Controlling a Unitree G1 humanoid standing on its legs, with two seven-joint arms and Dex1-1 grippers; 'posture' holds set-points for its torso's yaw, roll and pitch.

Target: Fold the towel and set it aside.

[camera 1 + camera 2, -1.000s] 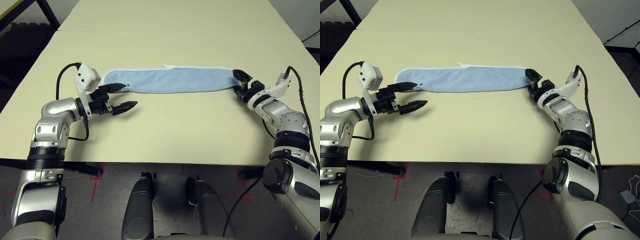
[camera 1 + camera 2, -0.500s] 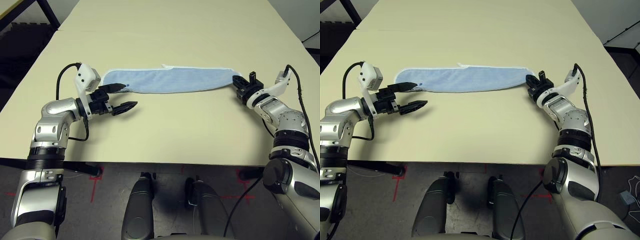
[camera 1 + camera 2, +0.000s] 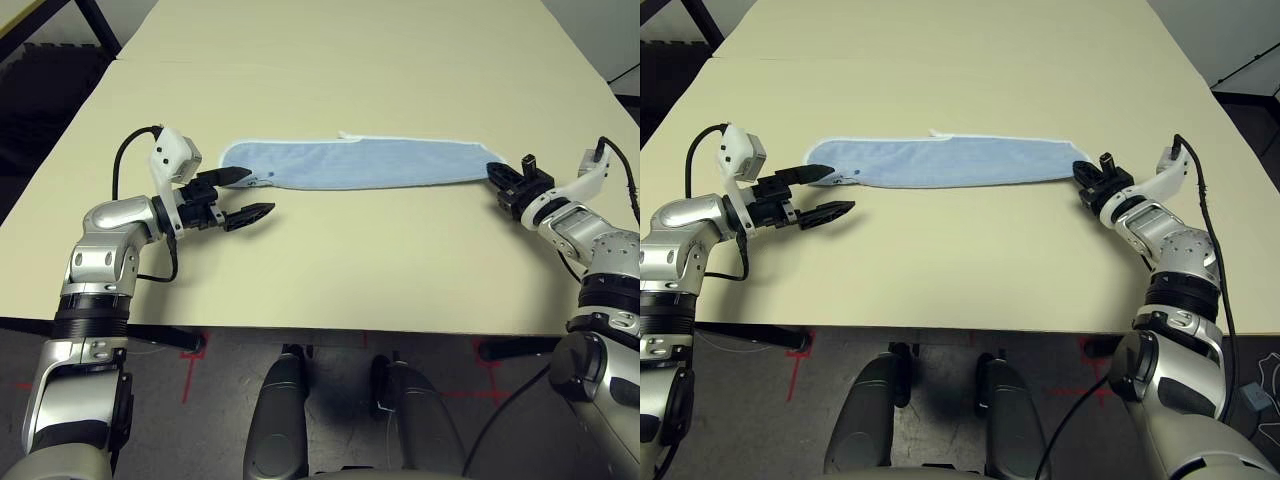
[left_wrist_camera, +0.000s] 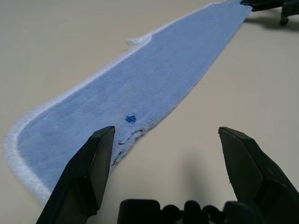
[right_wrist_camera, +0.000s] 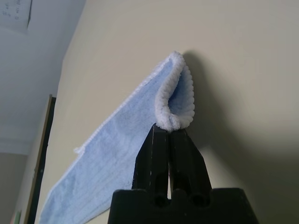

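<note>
While the towel (image 3: 355,163) lies stretched as a long folded strip across the middle of the beige surface (image 3: 340,60), the right hand (image 3: 497,176) is closed on its right end, where the cloth curls up around the fingertips. The left hand (image 3: 247,193) hangs with its fingers spread wide just beside the towel's left end, one finger near the small dark mark (image 4: 131,118). White edging runs along the far side. Much bare surface lies around the towel. No readable writing shows.
</note>
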